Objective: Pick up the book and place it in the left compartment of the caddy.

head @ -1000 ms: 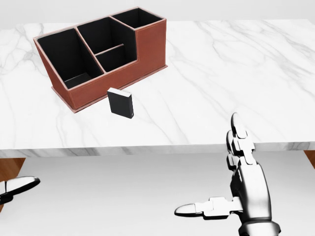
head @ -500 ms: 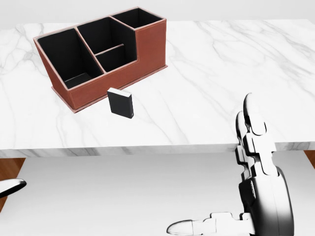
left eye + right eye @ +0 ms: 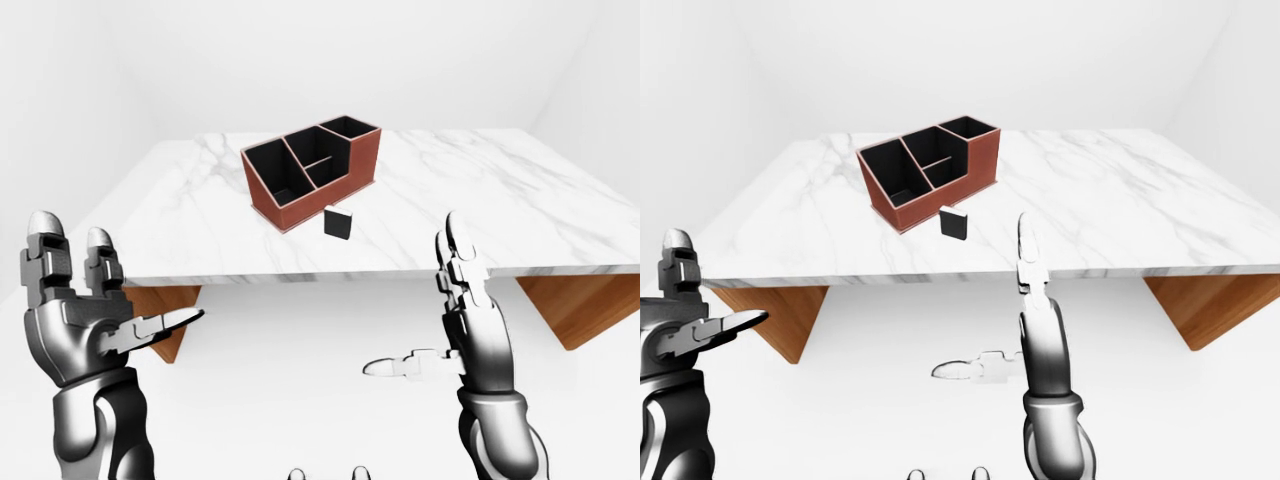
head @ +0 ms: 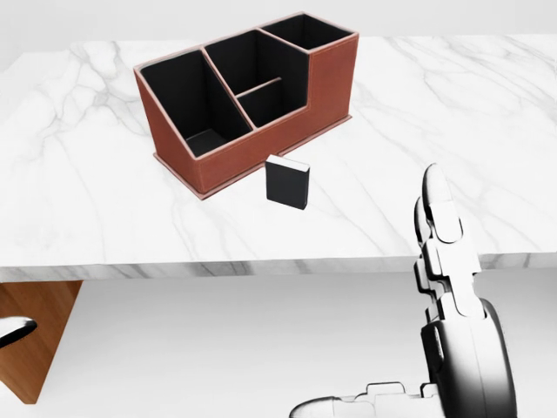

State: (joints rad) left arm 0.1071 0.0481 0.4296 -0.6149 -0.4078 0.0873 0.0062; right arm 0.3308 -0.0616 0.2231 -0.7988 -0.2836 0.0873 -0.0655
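Note:
A small black book (image 4: pixel 288 182) stands upright on the white marble table (image 4: pixel 452 131), just below the brown caddy (image 4: pixel 248 96) in the head view. The caddy's large left compartment (image 4: pixel 185 103) is open and dark inside. My right hand (image 4: pixel 444 287) is open, fingers pointing up past the table's near edge, right of the book. My left hand (image 3: pixel 85 310) is open in the left-eye view, far left and low, well away from the table. Neither hand touches anything.
The table rests on brown wooden legs (image 3: pixel 575 305) at both sides. The near table edge (image 4: pixel 218 266) runs across the head view behind my right hand. The floor below is white.
The whole head view has shifted: caddy and book now sit further right and the table's left corner shows, so the camera moved left. My right hand is at about the same height as a second ago.

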